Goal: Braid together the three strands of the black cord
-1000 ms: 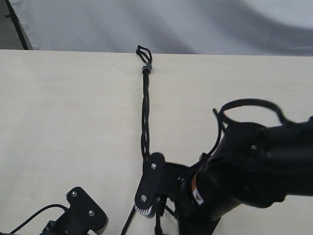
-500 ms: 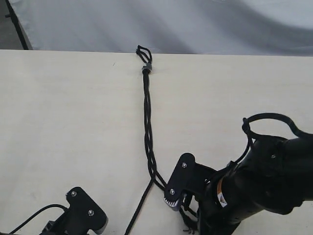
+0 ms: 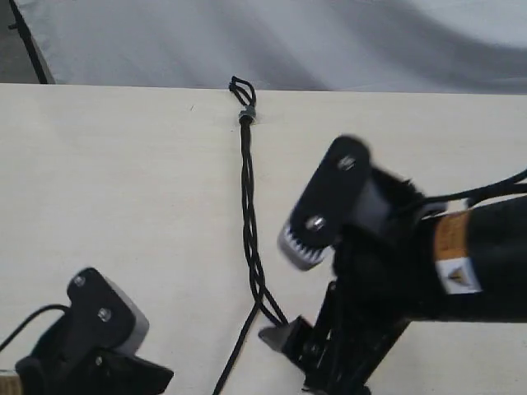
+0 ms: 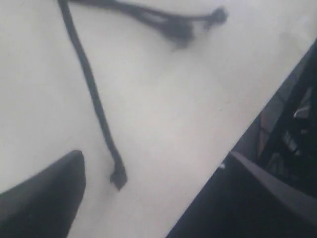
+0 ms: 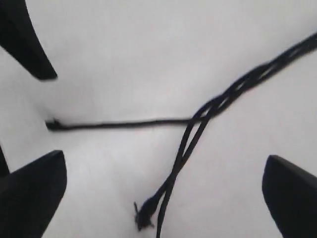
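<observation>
Right hand (image 3: 288, 292) higher in the frame than half a second ago, fingers now spread wide, clamped on nothing. Left hand (image 3: 148, 354) shifted left in the lower left corner, fingers apart. Black cord (image 3: 245, 189) down the centre of the worktop (image 3: 123, 181), grey band (image 3: 245, 115) at top. Twisted part unchanged, loose strands (image 3: 235, 354) splayed at bottom.

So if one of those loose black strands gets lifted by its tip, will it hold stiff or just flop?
Probably floppy: the loose strand is thin and lies limp along the table in a soft curve. It is likely very light, so a push would drag it sideways rather than roll it, tugging at the braided part. The frayed tip looks small, so it may slip from a grasp.
</observation>
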Robot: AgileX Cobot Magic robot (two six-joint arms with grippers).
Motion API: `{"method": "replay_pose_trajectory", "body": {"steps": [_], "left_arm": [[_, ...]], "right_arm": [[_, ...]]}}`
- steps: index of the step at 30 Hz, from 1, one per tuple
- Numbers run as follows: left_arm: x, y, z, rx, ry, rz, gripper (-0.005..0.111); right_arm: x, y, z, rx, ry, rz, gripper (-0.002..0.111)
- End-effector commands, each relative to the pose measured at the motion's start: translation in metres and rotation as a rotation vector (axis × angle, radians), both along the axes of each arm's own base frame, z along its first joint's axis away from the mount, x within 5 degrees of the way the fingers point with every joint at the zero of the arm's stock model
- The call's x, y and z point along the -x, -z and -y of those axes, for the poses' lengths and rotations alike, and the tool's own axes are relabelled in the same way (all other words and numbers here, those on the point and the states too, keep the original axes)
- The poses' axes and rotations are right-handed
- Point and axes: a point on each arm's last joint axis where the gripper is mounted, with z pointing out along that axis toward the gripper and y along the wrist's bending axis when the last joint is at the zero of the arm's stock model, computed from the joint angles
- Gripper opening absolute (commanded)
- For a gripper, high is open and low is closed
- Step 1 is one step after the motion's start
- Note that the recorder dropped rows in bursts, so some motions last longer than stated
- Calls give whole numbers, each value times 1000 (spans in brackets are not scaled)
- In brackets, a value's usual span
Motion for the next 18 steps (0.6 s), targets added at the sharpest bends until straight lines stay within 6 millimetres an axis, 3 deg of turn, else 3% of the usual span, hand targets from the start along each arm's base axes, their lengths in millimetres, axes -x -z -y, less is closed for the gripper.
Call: {"method": "replay_pose_trajectory", "body": {"steps": [1,2,5,10,18], "left_arm": [[7,-65,-15,157,60,199,73],[9,-85,-24,215,64,279,71],[13,-106,-42,287,55,410,51],[15,-110,-63,317,-17,480,1],[16,-100,-72,244,-45,461,3]], "right_arm": [[28,-67,41,-313,10,201,100],[38,-81,55,-388,9,251,100],[54,-96,78,-477,9,312,100],[76,-111,109,-605,8,394,100],[99,-117,141,-726,15,406,100]]}}
